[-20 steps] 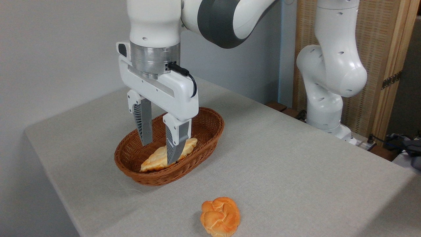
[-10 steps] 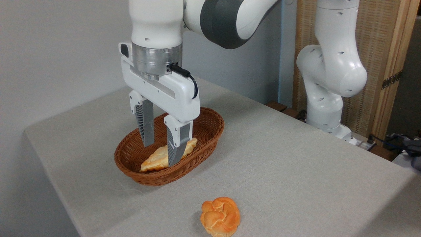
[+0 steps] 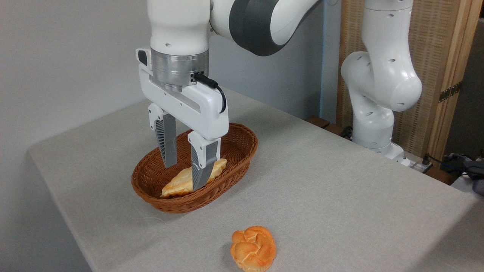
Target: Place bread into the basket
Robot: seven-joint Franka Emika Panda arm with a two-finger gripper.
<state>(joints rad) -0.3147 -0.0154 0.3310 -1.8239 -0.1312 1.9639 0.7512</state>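
Note:
The pale golden braided bread lies flat inside the reddish-brown wicker basket at the table's left. My gripper hangs open just above the loaf, one grey finger behind it and the other finger in front, which hides the loaf's middle. Nothing is held between the fingers.
A round orange-brown knotted bun sits near the table's front edge. The arm's white base stands at the back right, with a wooden screen behind it. The grey table drops off at left and front.
The gripper has stayed still above the bread. The loaf stays in the basket.

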